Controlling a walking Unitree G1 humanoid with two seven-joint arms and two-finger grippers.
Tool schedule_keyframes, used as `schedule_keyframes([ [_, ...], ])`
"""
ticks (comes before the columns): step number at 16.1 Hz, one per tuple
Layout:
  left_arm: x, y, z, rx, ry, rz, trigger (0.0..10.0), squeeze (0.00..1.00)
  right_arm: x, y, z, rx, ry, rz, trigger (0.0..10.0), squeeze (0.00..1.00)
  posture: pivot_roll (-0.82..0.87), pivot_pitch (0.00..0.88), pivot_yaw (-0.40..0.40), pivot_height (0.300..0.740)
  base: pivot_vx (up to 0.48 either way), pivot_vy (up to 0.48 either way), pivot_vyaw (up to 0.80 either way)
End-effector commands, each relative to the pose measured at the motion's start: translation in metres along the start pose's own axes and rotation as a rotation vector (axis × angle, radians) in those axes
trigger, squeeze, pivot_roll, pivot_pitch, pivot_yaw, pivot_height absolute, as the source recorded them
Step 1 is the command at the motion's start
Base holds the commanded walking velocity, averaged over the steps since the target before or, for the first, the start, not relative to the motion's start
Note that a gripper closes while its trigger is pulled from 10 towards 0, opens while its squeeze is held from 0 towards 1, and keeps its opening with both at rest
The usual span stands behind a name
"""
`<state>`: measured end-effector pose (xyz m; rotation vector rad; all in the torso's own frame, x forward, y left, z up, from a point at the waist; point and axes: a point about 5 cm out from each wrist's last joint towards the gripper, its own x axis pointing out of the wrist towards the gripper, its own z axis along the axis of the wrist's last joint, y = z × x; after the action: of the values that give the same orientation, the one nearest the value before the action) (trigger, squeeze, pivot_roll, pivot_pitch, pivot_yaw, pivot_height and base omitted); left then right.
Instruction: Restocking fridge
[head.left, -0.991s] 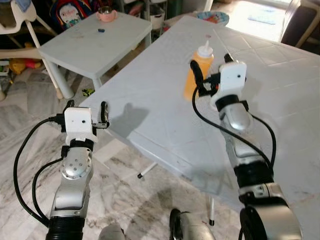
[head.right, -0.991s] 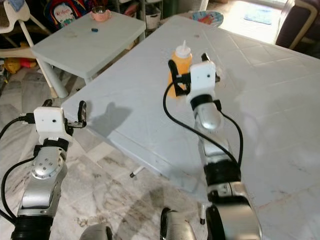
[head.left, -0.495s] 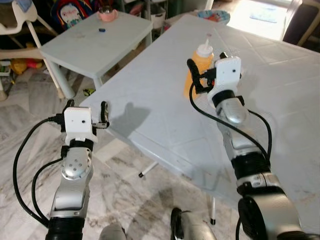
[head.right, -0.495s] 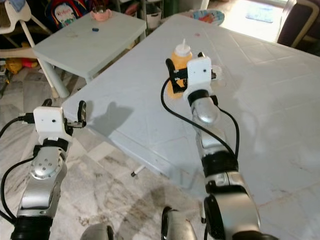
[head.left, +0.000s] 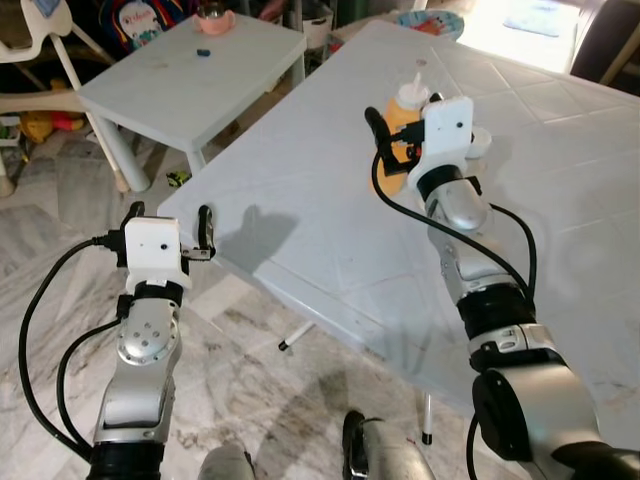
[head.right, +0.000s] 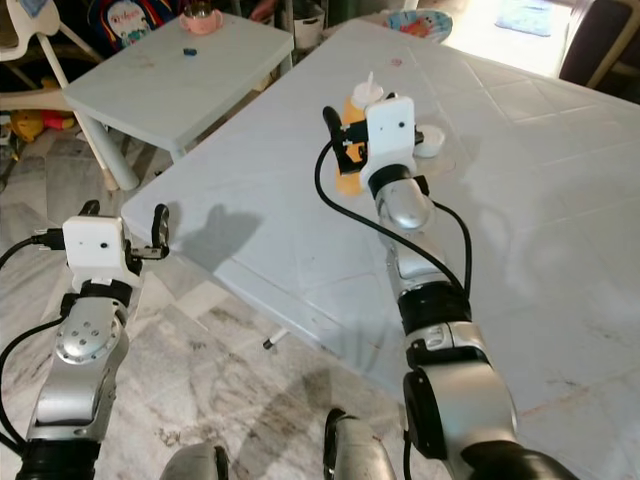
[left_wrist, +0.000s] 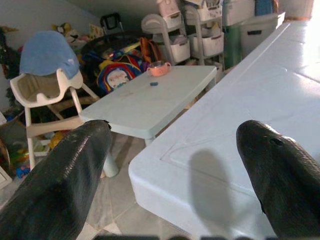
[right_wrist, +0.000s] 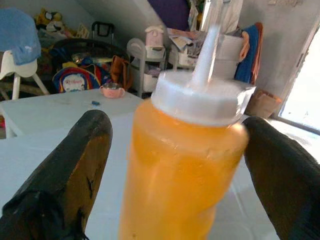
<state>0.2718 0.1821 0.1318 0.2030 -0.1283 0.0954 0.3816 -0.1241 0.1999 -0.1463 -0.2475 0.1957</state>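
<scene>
The right hand (right_wrist: 175, 165) has closed in on the orange sauce bottle (right_wrist: 182, 165) standing on the table (head.left: 300, 200); its fingers now straddle it, spread wide, not yet gripping. Left hand (head.left: 170, 225) idles open.

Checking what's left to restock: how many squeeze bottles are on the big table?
1. The orange squeeze bottle stands upright on the large white table, between the open fingers of the right gripper. The arm could hide others.

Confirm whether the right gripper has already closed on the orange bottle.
No: the right gripper is open, its fingers apart on either side of the bottle.
</scene>
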Motion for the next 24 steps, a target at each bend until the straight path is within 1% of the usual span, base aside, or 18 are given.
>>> schedule_keyframes([
  [1, -0.002, 0.001, 0.001, 0.012, 0.002, -0.001, 10.0, 0.0, 0.005, 0.0, 0.005, 0.011, -0.01, 0.006, 10.0, 0.0, 0.07, 0.171, 0.016, 0.74, 0.0, 0.0, 0.0],
  [2, -0.002, 0.001, 0.001, 0.012, 0.003, -0.001, 10.0, 0.0, 0.005, 0.001, 0.005, 0.012, -0.01, 0.009, 9.7, 0.0, 0.07, 0.173, 0.015, 0.74, 0.0, 0.0, 0.0],
  [3, -0.003, 0.0, 0.001, 0.011, 0.006, -0.001, 10.0, 0.0, 0.006, 0.001, 0.006, 0.012, -0.014, 0.012, 3.3, 0.0, 0.07, 0.174, 0.015, 0.74, 0.0, 0.0, 0.0],
  [4, -0.004, -0.001, 0.001, 0.01, 0.008, -0.005, 10.0, 0.0, 0.006, 0.002, 0.006, 0.013, -0.016, 0.014, 0.0, 0.0, 0.07, 0.174, 0.013, 0.74, 0.0, 0.0, 0.0],
  [8, -0.006, -0.004, -0.001, 0.006, 0.015, -0.008, 10.0, 0.0, 0.006, 0.002, 0.005, 0.0, -0.015, 0.018, 0.0, 0.0, 0.07, 0.171, 0.008, 0.74, 0.0, 0.0, 0.0],
  [9, -0.005, -0.003, -0.001, 0.005, 0.016, -0.006, 10.0, 0.0, 0.007, 0.002, 0.005, -0.009, -0.018, 0.02, 0.2, 0.0, 0.07, 0.169, 0.007, 0.74, 0.0, 0.0, 0.0],
  [12, -0.005, -0.003, -0.001, 0.004, 0.014, -0.004, 10.0, 0.0, 0.007, 0.003, 0.006, -0.017, -0.022, 0.021, 0.0, 0.0, 0.07, 0.166, 0.007, 0.74, 0.0, 0.0, 0.0],
  [14, -0.004, -0.004, 0.0, 0.002, 0.014, -0.005, 10.0, 0.0, 0.006, 0.004, 0.006, -0.036, -0.034, 0.025, 0.3, 0.0, 0.07, 0.16, 0.008, 0.74, 0.0, 0.0, 0.0],
  [16, -0.002, -0.005, -0.001, -0.001, 0.017, -0.004, 10.0, 0.0, 0.005, 0.004, 0.006, -0.037, -0.039, 0.026, 1.1, 0.0, 0.06, 0.154, 0.008, 0.74, 0.0, 0.0, 0.0],
  [17, -0.001, -0.006, -0.002, 0.005, 0.029, 0.008, 10.0, 0.0, 0.004, 0.004, 0.006, -0.038, -0.045, 0.027, 0.8, 0.0, 0.06, 0.152, 0.007, 0.74, 0.0, 0.0, 0.0],
  [18, 0.0, -0.007, -0.003, 0.009, 0.032, 0.013, 10.0, 0.0, 0.004, 0.004, 0.006, -0.038, -0.046, 0.028, 1.0, 0.0, 0.06, 0.151, 0.007, 0.74, 0.0, 0.0, 0.0],
  [19, 0.0, -0.006, -0.003, 0.018, 0.034, 0.024, 10.0, 0.0, 0.003, 0.005, 0.007, -0.037, -0.05, 0.031, 4.5, 0.0, 0.06, 0.152, 0.008, 0.74, 0.0, 0.0, 0.0],
  [20, 0.001, -0.006, -0.003, 0.024, 0.035, 0.037, 10.0, 0.0, 0.003, 0.008, 0.007, -0.032, -0.055, 0.04, 10.0, 0.0, 0.06, 0.153, 0.005, 0.74, 0.0, 0.0, 0.0],
  [22, 0.004, -0.004, -0.001, 0.035, 0.029, 0.062, 10.0, 0.0, 0.0, 0.013, 0.01, -0.011, -0.074, 0.065, 10.0, 0.0, 0.06, 0.163, 0.006, 0.74, 0.0, 0.0, 0.0],
  [23, 0.004, -0.002, 0.0, 0.04, 0.026, 0.077, 10.0, 0.0, -0.004, 0.016, 0.012, 0.01, -0.089, 0.091, 10.0, 0.0, 0.07, 0.163, 0.006, 0.74, 0.0, 0.0, 0.0],
  [24, 0.004, 0.002, 0.001, 0.046, 0.022, 0.086, 10.0, 0.0, -0.014, 0.019, 0.009, 0.027, -0.089, 0.122, 10.0, 0.0, 0.07, 0.158, 0.007, 0.74, 0.0, 0.0, 0.0],
])
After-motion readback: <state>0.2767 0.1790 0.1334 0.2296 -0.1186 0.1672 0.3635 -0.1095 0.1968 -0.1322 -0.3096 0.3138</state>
